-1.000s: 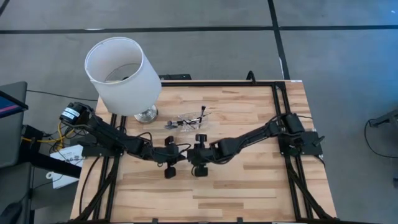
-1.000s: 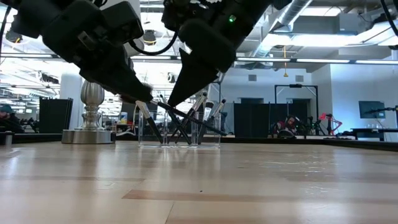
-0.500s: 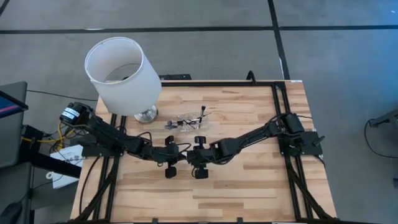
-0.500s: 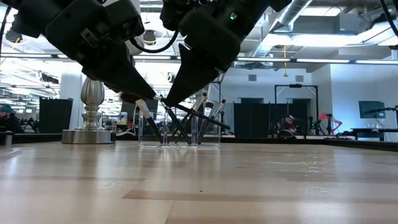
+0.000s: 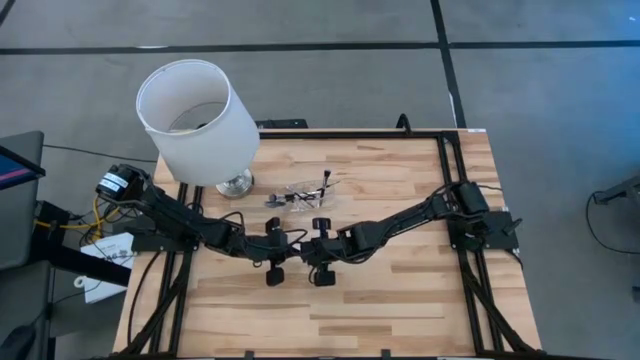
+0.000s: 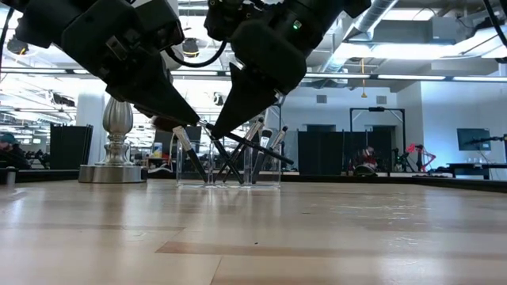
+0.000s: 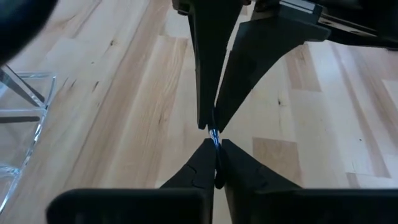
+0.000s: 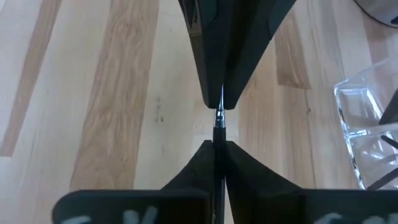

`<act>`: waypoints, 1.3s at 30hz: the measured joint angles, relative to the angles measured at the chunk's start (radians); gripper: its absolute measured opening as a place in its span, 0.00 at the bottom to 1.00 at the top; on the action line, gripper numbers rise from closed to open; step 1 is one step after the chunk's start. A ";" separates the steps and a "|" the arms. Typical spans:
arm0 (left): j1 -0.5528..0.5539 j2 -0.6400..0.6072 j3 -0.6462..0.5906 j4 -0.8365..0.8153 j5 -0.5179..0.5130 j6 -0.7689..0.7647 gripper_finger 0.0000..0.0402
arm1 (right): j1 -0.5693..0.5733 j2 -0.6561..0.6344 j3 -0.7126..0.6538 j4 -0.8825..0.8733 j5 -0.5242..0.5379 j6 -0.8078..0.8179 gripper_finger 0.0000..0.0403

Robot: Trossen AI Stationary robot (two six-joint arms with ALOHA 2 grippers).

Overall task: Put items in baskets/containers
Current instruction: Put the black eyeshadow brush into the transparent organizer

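Observation:
Over the middle of the table my left gripper (image 5: 287,243) and my right gripper (image 5: 307,243) meet tip to tip, both shut on one slim makeup brush (image 7: 214,135). Only a short silver-and-dark stretch of it shows between the tips. Beyond them, toward the far edge, stands the clear plastic holder (image 5: 300,196), with several dark-tipped brushes (image 6: 238,154) leaning inside it, handles down on its floor. My left gripper pinches one end of the brush (image 7: 215,144) between its fingertips, slanting down from the table's left. The brush runs on from the tips, clear of the table. My right gripper pinches the brush's handle between its fingertips, slanting down from the table's right. The brush bridges the two grippers above the wood.
A big white lampshade (image 5: 197,120) on a silver base (image 6: 117,172) stands at the far left, close to the holder. Bare wooden table (image 5: 400,300) lies near and to the right. A black frame rail (image 5: 445,170) runs along the right side.
The two grippers have stayed tip to tip over the table's middle, barely moving. My right gripper has shut on the brush that the left one holds. The holder and its brushes have stayed put.

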 joint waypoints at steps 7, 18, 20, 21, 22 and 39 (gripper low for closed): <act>0.000 0.000 0.000 0.010 -0.009 0.043 0.10 | 0.001 0.000 0.000 -0.008 0.041 0.059 0.05; 0.001 0.000 0.000 0.017 -0.002 0.045 0.27 | 0.026 -0.023 -0.001 -0.301 0.161 0.269 0.06; -0.001 0.000 0.000 0.016 0.002 0.045 0.28 | 0.036 -0.058 -0.001 -0.308 0.173 0.234 0.05; -0.001 0.000 0.000 0.016 0.002 0.045 0.28 | 0.043 -0.084 -0.002 -0.312 0.192 0.219 0.04; 0.000 0.000 0.000 0.015 0.001 0.045 0.28 | 0.047 -0.114 -0.001 -0.310 0.222 0.197 0.03; 0.000 0.000 0.000 0.019 -0.002 0.045 0.27 | -0.105 -0.493 -0.477 0.653 0.447 -0.070 0.02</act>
